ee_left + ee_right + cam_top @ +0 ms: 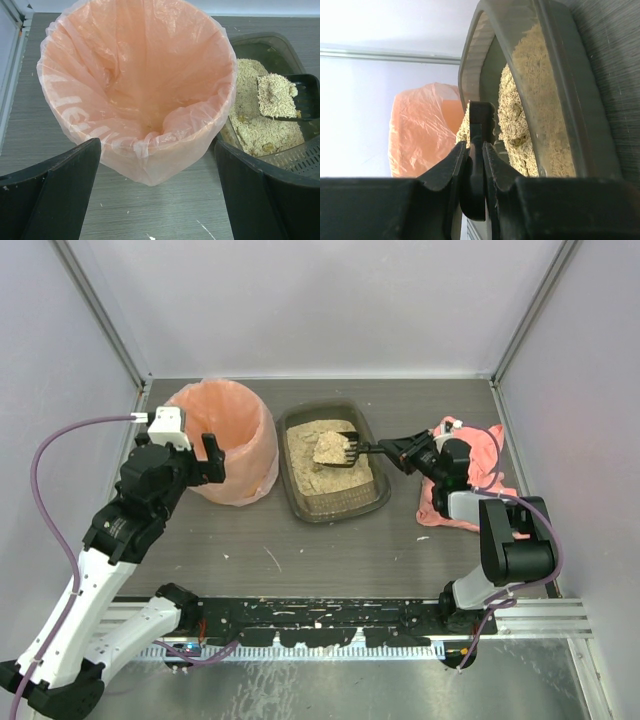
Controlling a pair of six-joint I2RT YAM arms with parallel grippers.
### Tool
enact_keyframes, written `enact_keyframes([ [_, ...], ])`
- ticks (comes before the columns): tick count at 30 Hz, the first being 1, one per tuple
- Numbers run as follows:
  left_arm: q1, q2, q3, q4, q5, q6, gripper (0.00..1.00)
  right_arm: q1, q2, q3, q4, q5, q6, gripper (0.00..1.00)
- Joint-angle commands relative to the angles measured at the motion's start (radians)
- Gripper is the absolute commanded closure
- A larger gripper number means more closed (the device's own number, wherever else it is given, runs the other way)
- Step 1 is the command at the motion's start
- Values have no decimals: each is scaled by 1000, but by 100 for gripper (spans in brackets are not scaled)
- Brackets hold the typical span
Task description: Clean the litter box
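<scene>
Grey table (330, 550) | litter box (340, 512) under scoop (335, 448) | right end effector (398, 450) clamping scoop

A grey, wood-grained tabletop (330, 550) fills the middle of the top view. It is closed in by plain pale lavender-white panels: a back wall (320, 300) across the top of the frame, a left wall (50, 370) and a right wall (590, 360). Slim aluminium posts (100, 310) run diagonally down from the upper corners of the frame to the table's far corners. Along the bottom of the frame a black strip (400, 612) chipped with white lies on a ribbed silver rail (560, 615), with a brushed metal surface (330, 690) below it, and the light is soft and even, leaving only faint shadows.
</scene>
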Motion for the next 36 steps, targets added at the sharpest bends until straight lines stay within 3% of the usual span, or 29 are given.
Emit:
enact_keyframes([
  [1,6,-14,21,-9,-8,-22,2,-28,-26,-21,135,0,54,99],
  [3,6,-25,3,-11,-1,-39,2,25,7,52,101,-73,2,99],
  [7,5,-37,-10,-30,-11,-44,2,-68,-36,-31,134,-8,57,99],
  [10,7,-65,-42,-4,-27,-44,1,0,7,48,102,-105,-4,99],
  [13,7,-73,-36,-11,-16,-39,1,-74,-36,-36,132,-37,53,99],
  [17,7,-93,-54,-5,-23,-41,0,8,14,27,142,-107,7,99],
  [20,7,-98,-52,-7,-19,-36,0,-66,-22,-52,179,-22,69,99],
  [23,7,-107,-62,-4,-30,-38,1,11,22,41,152,-117,-1,99],
  [27,7,-103,-54,-4,-25,-34,0,-77,-23,-39,175,-13,71,99],
  [31,10,-101,-59,-5,-22,-39,1,-10,39,51,176,-115,21,99],
  [34,10,-100,-53,-9,-24,-35,0,-97,42,-47,298,-27,143,99],
  [36,10,-105,-63,-6,-33,-38,1,-57,119,16,381,-125,165,99],
])
